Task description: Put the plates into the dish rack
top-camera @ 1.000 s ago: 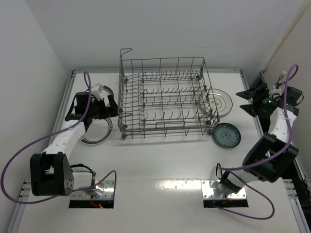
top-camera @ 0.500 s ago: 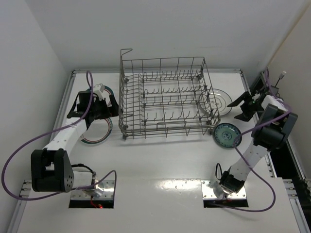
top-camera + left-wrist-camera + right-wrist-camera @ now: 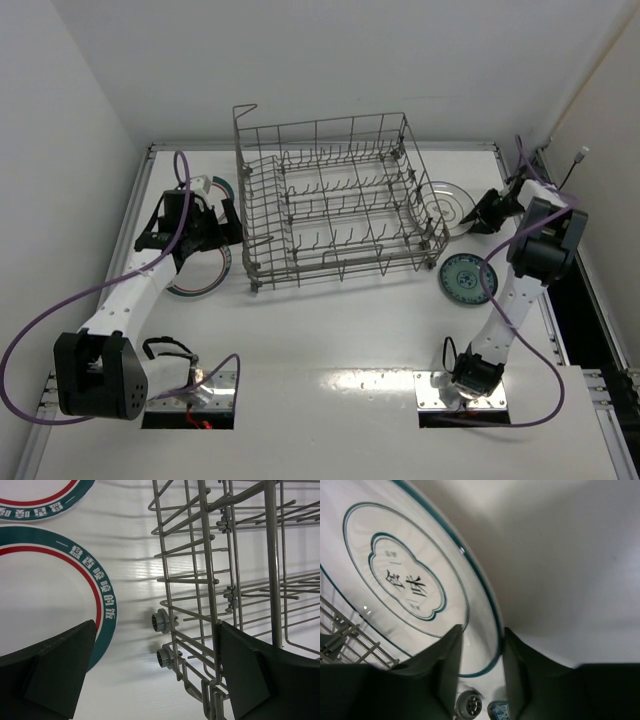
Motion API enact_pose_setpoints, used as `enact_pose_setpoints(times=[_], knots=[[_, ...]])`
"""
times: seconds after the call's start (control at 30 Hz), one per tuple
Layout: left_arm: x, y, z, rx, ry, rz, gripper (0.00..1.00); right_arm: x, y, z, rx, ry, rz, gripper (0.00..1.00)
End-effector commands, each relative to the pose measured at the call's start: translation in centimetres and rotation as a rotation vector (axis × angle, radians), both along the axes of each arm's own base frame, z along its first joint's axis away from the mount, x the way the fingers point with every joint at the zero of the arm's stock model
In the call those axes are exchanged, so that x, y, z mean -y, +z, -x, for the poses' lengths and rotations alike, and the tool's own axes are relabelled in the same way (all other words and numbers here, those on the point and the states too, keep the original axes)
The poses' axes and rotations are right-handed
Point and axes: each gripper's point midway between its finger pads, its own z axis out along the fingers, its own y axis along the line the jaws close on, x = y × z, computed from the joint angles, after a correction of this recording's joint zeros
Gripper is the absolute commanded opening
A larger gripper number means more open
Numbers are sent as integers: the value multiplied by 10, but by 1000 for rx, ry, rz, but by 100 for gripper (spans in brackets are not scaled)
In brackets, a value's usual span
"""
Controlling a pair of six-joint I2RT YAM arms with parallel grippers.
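Right tool reaches to the right edge of the white plate with the thin dark rim, which lies on the bench right beside the right wall of the dish rack. In the wrist view its fingers stand close on either side of that plate's rim; whether they already pinch it cannot be told. The small teal plate lies on the bench just nearer, off the rack's near right corner.

At the rack's left wall the left tool hangs with its fingers wide apart, holding nothing. One finger is over the nearer green-and-red-rimmed plate, the other by the rack's wires. The farther green-and-red-rimmed plate lies just beyond, also left of the rack.
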Motion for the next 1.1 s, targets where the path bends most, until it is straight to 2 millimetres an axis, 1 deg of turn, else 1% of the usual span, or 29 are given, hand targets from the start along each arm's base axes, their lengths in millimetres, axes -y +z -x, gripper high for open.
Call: enact_pose_setpoints(times=[0.0, 0.03, 0.1, 0.13, 0.17, 0.2, 0.23, 0.27, 0.3, 0.33, 0.4, 0.43, 0.47, 0.53, 0.57, 0.63, 0.67, 0.7, 0.73, 0.77, 0.8, 0.83, 0.87, 0.9, 0.93, 0.97, 1.0, 1.03, 1.07], knots=[[-75, 30, -12, 81, 357, -200, 100, 4, 7, -23, 20, 8, 30, 29], [-75, 28, -10, 72, 356, -202, 100, 3, 7, -22, 6, 8, 24, 19], [-75, 25, -11, 61, 361, -197, 100, 7, 4, -22, -10, 2, 40, 5], [-75, 25, -11, 61, 361, -197, 100, 9, 3, -21, -15, -1, 51, 0], [-75, 25, -11, 61, 361, -197, 100, 10, 3, -19, -16, 5, 63, 0], [-75, 22, -11, 52, 360, -198, 100, 10, 10, -18, -6, 5, 68, 0], [-75, 22, -11, 52, 360, -198, 100, 13, 13, -19, 4, 0, 89, 0], [-75, 22, -11, 52, 360, -198, 100, 18, 13, -13, -5, -5, 109, 0], [-75, 22, -11, 52, 360, -198, 100, 21, 20, -13, 11, -10, 129, 0], [-73, 22, -11, 52, 353, -193, 100, 22, 37, -13, 43, -15, 154, 0], [-71, 23, -13, 60, 345, -184, 100, 26, 57, -14, 87, -24, 190, 0], [-69, 23, -13, 60, 337, -177, 100, 25, 83, -17, 136, -24, 230, 0], [-70, 23, -13, 60, 331, -184, 100, 29, 92, -15, 141, -45, 259, 0], [-68, 23, -13, 59, 324, -179, 100, 30, 118, -18, 192, -63, 310, 0], [-68, 20, -14, 50, 323, -180, 100, 28, 140, -18, 234, -66, 339, 0], [-68, 20, -14, 50, 323, -180, 100, 33, 168, -18, 272, -90, 408, 0], [-66, 20, -14, 50, 316, -174, 100, 31, 179, -16, 277, -91, 429, 0], [-66, 22, -16, 59, 317, -173, 100, 34, 190, -14, 290, -97, 459, 0], [-66, 19, -16, 50, 316, -174, 100, 36, 217, -14, 332, -115, 506, 0], [-66, 19, -16, 50, 316, -174, 100, 33, 229, -14, 350, -117, 526, 0], [-66, 19, -16, 50, 316, -174, 100, 41, 247, -14, 379, -138, 573, 0], [-65, 18, -16, 50, 303, -176, 100, 36, 267, -11, 414, -143, 597, 0], [-65, 15, -17, 41, 302, -177, 100, 31, 287, -13, 455, -135, 629, 0], [-65, 15, -17, 41, 302, -177, 100, 33, 299, -11, 471, -146, 668, 0], [-65, 15, -17, 41, 302, -177, 100, 30, 315, -7, 498, -154, 684, 0], [-65, 15, -17, 41, 302, -177, 100, 24, 329, -7, 531, -140, 707, 0], [-64, 15, -17, 40, 295, -171, 100, 25, 339, -5, 542, -147, 743, 0], [-64, 15, -17, 40, 295, -171, 100, 23, 346, -1, 547, -146, 763, 0], [-64, 12, -17, 31, 294, -173, 100, 20, 358, 0, 571, -147, 786, 0]])
